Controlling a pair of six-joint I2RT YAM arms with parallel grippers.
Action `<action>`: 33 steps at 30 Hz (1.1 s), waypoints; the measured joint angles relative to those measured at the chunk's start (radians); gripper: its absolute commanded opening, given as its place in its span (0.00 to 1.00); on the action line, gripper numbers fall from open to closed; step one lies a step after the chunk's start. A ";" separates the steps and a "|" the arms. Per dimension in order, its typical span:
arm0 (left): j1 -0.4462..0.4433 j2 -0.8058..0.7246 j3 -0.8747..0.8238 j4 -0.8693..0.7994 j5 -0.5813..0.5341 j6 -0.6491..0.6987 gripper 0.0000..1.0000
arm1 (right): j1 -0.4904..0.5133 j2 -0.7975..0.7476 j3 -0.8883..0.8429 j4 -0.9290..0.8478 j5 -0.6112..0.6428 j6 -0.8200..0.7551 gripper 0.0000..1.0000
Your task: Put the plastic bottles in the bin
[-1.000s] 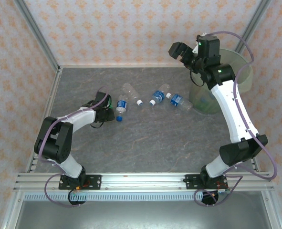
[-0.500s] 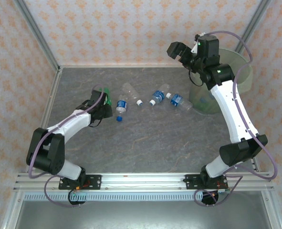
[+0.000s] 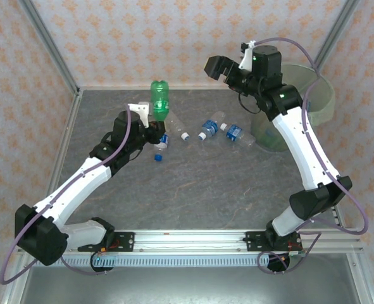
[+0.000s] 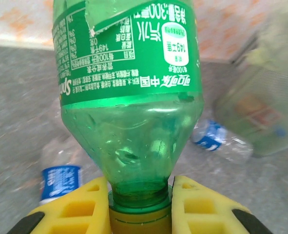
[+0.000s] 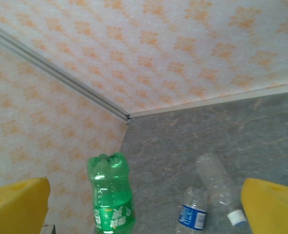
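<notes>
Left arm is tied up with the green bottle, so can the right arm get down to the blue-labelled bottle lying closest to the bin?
Probably yes. The right tool hangs open and empty above, and that bottle lies uncovered beside the bin.

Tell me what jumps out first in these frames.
The green bottle, clamped by its neck in the left gripper, stands base-up above the left-centre of the table. Next, the right gripper hangs open high by the back wall, near the bin, with clear blue-labelled bottles lying between the arms.
</notes>
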 measured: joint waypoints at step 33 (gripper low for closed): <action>-0.106 0.027 0.118 0.046 0.070 0.019 0.23 | 0.183 0.192 0.076 -0.016 -0.203 -0.022 0.56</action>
